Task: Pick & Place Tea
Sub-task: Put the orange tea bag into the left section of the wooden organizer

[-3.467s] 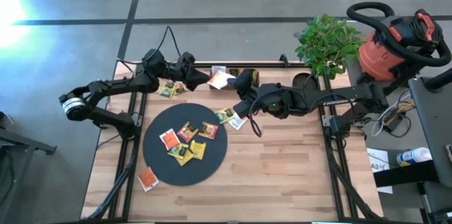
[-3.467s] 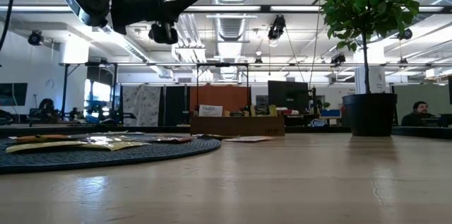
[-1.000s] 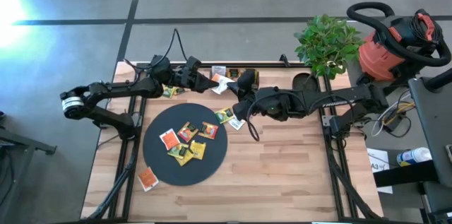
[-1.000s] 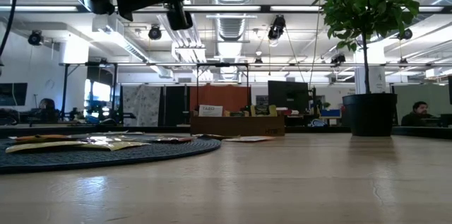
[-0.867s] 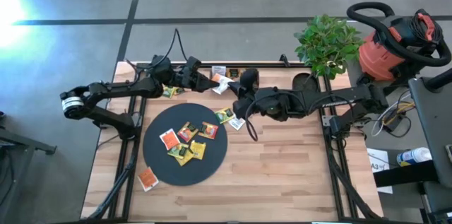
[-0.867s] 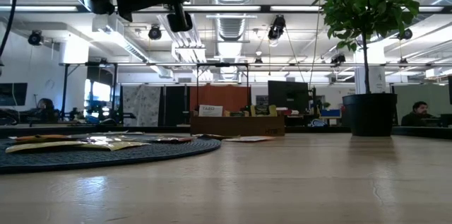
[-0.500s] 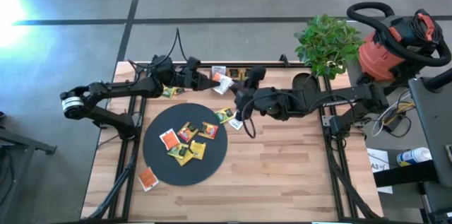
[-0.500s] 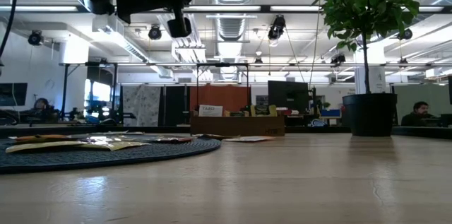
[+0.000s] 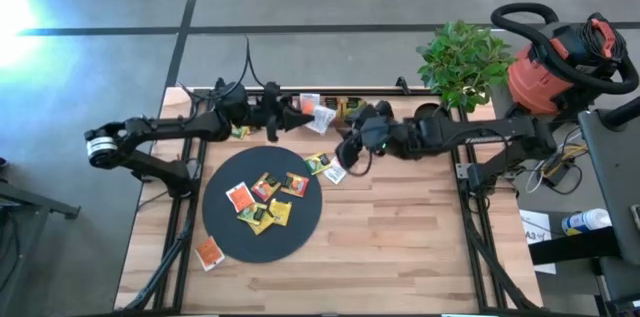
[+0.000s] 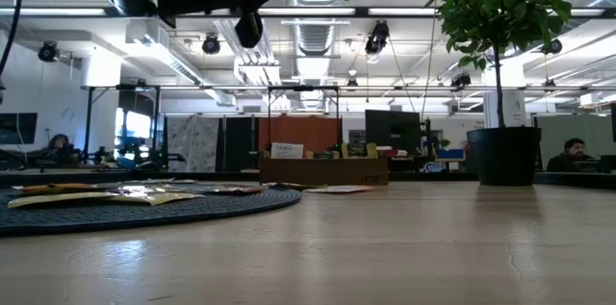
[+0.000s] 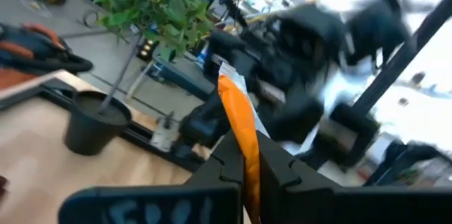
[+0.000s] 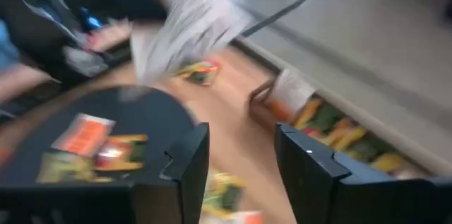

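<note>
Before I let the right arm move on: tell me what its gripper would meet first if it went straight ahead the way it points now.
Likely the table top, not the orange-and-white tea packet held up by the shut left gripper. The open right gripper points below and to the right of it in its wrist view, with the black disc lower down; depth is uncertain.

both arms are matte black, built of chunky jointed segments. the left arm [image 9: 160,132] has a silver-white ring at its outer joint, and a thin black cable loops above it. the right arm [image 9: 470,137] is all dark. the right gripper's fingers [image 12: 187,164] are flat, angular black plates.
</note>
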Robot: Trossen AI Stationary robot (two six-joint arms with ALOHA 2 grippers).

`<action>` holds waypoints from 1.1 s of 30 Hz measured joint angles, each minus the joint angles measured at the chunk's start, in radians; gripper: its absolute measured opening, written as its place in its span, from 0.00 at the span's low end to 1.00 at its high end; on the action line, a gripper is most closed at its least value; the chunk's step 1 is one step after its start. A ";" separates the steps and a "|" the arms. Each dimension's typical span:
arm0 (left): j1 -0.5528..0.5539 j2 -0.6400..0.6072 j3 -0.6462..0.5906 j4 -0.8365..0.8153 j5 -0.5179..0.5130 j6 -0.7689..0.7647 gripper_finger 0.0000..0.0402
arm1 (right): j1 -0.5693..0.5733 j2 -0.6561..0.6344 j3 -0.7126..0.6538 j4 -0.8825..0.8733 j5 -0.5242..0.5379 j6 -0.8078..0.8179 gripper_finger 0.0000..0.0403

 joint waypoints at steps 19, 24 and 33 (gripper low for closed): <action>-0.108 -0.050 0.000 0.014 -0.385 0.277 0.03 | -0.176 -0.053 -0.002 0.207 -0.303 0.196 0.36; -0.108 -0.053 0.000 0.014 -0.389 0.285 0.03 | -0.182 -0.048 -0.002 0.219 -0.306 0.197 0.36; -0.107 -0.052 0.000 0.016 -0.365 0.288 0.03 | -0.182 -0.015 -0.002 0.244 -0.340 0.224 0.36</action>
